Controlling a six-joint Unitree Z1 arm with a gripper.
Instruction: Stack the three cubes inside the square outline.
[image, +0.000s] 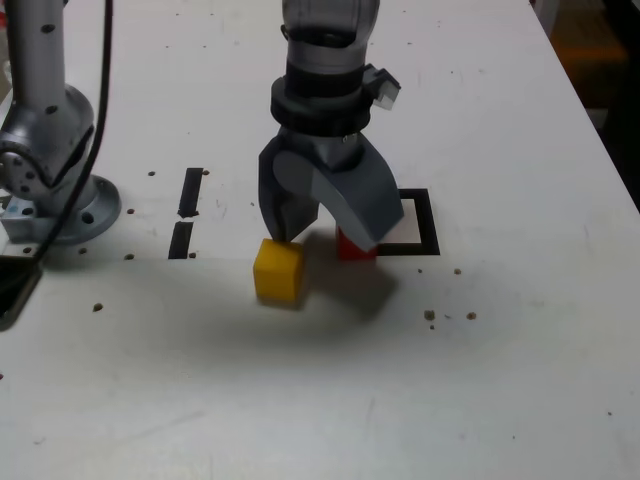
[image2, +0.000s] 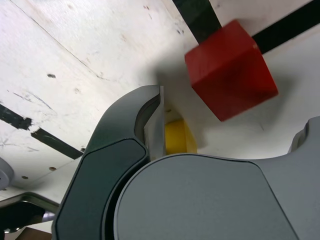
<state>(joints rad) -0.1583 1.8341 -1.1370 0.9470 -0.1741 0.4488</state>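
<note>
**Open gripper poised over yellow and red cubes by the square outline**

Surface: the desk (image: 480, 400) is a matt white board, scuffed, dotted with small dark specks and screw holes. Two short black strips (image: 187, 212), tape-like and slightly ragged, lie end to end toward the exterior view's left.

Square outline (image: 428, 222): flat black frame with a white centre, about mid-desk, its left part hidden behind the gripper in the exterior view.

Yellow cube (image: 277, 270): solid, smooth, sharp-edged, resting on the desk ahead of the outline toward the near edge, apart from the frame. Red cube (image: 355, 249): same build, glossy; in the wrist view it sits at the frame's corner, on or just against the black line (image2: 231, 69), though motion blur makes the exact overlap hard to settle. Only these two cubes can be made out.

Gripper (image: 325, 232): grey moulded plastic, two broad curved jaws, one darker than the other, hung from a ribbed black collar on a silver wrist. It points straight down, jaws spread wide and holding nothing. The darker jaw's tip stands just above the yellow cube's back edge; the lighter jaw covers most of the red cube.

Arm base (image: 50, 150): bare cast metal, bolted near the far-left corner, with a black cable trailing down.

No legible writing or labels.
</note>
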